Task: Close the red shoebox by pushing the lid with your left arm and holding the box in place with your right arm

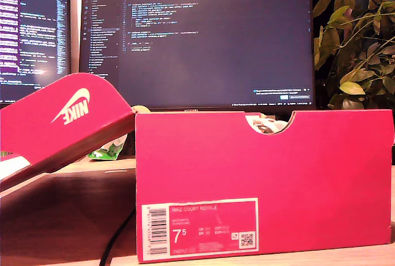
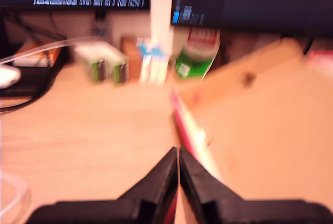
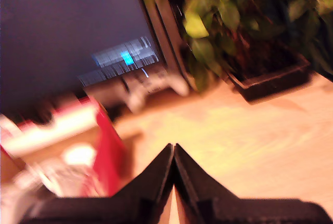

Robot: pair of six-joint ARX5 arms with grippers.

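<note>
1. Red shoebox (image 1: 265,186) stands on the worktop (image 2: 88,130), its lid (image 1: 62,124) raised at the exterior view's left.
2. Your first claw (image 2: 178,154) and second claw (image 3: 174,148) are pinched together, empty.
3. Push before bracing, and you'll likely slide the box.

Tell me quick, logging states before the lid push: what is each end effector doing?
My first gripper: closed, holding nothing, by the lid.
My second gripper: closed, holding nothing.

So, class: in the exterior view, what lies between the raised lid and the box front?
A green-and-white packet shows in the gap between lid and box front.
</note>
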